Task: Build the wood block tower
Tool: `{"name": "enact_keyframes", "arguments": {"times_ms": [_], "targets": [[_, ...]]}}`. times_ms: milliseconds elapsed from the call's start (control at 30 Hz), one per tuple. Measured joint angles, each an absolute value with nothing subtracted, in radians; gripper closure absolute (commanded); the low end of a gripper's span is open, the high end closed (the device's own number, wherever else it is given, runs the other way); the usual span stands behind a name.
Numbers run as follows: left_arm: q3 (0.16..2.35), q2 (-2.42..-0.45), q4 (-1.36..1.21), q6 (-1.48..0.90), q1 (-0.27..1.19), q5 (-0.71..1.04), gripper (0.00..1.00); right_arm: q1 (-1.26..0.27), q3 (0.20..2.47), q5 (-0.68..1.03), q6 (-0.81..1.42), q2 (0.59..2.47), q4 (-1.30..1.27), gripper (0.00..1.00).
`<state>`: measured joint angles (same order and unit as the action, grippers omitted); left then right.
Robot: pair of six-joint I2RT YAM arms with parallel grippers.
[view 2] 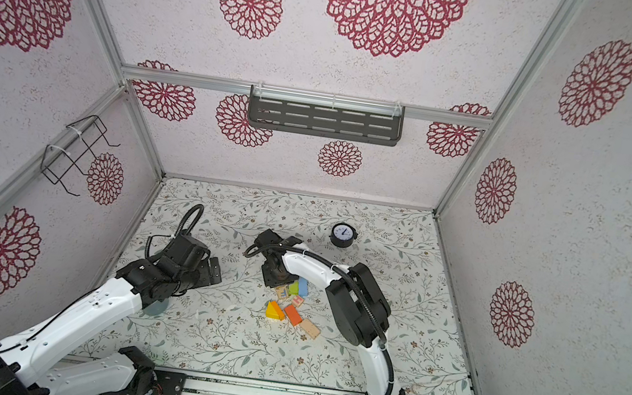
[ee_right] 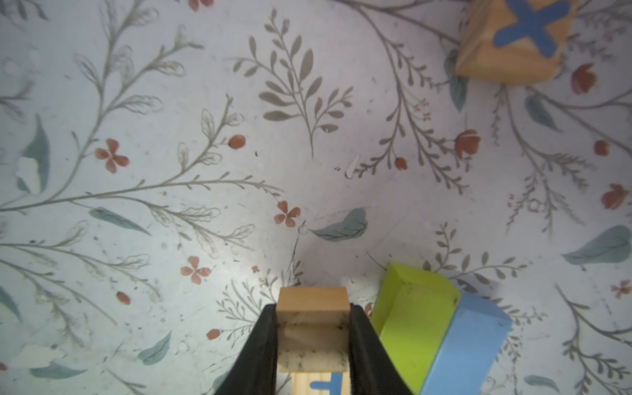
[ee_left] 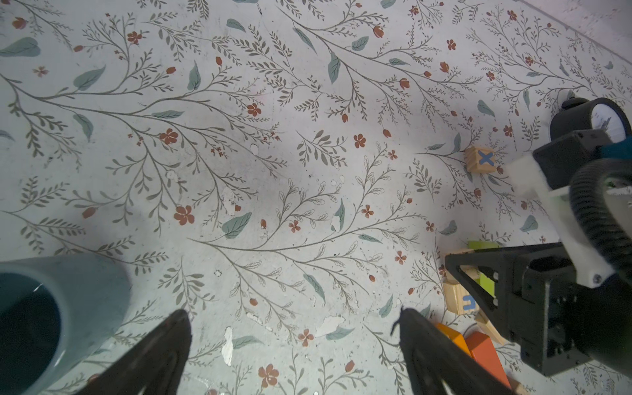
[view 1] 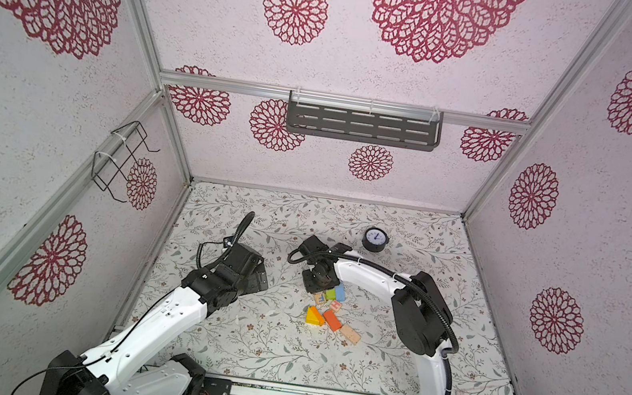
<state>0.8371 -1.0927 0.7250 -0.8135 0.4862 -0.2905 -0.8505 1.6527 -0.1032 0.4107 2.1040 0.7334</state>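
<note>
**Bimanual cell, top and wrist views.** The wood blocks (view 1: 331, 312) lie in a loose, unstacked cluster near the middle of the floral table (view 1: 243, 348), nearer the arm bases than the round black clock (view 1: 375, 239).

- **Right arm.** The right end effector (ee_right: 313, 307) has its fingers pressed against both sides of a tan block (ee_right: 312, 299), gripping it at the cluster's far edge. Just beside it, a green block (ee_right: 410, 307) and a blue block (ee_right: 468, 342) lie touching side by side.
- **Below the held piece.** A printed cube (ee_right: 321, 383) shows beneath the tan block. Whether the two touch cannot be told from this angle.
- **Outlying block.** A cube marked with a blue X (ee_left: 480, 160) sits apart from the cluster, nearer the clock.
- **Left arm.** The left end effector (ee_left: 294, 318) has its fingers spread wide and holds nothing. It hovers over bare table to the left of the cluster, near a pale blue cup (ee_left: 51, 307).
</note>
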Motion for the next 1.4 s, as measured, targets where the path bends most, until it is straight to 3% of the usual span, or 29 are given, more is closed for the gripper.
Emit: {"name": "enact_keyframes", "arguments": {"times_ms": [467,933,1400], "targets": [[1.080,-1.314,0.712,-0.760,0.486,-0.289,0.03,-0.714,1.929,-0.093,0.374,2.114,0.841,0.68],[1.085,-1.395,0.622,-0.762,0.403,-0.271,0.03,-0.637,2.111,-0.094,0.338,2.352,0.875,0.68],[1.048,-1.421,0.558,-0.789,0.389,-0.271,0.03,-0.624,2.222,-0.097,0.332,2.413,0.861,0.67]]}}
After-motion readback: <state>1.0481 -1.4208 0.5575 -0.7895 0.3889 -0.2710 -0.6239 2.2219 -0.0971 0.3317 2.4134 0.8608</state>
